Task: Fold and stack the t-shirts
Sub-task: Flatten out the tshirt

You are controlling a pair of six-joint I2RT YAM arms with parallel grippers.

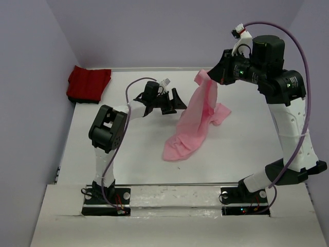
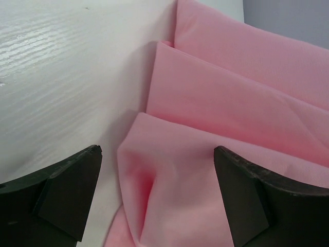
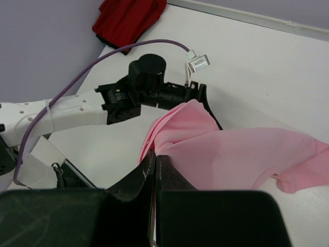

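Table [image 1: 144, 154] white, walls [image 1: 154, 31] lilac

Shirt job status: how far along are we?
Done: red shirt looks folded at the far-left corner. In hand: right claw shut on the pink shirt, one end raised; left claw open beside it. Left: fold pink, stack both.

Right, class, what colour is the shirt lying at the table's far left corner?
The corner shirt is deep red, shown best in the top external view.
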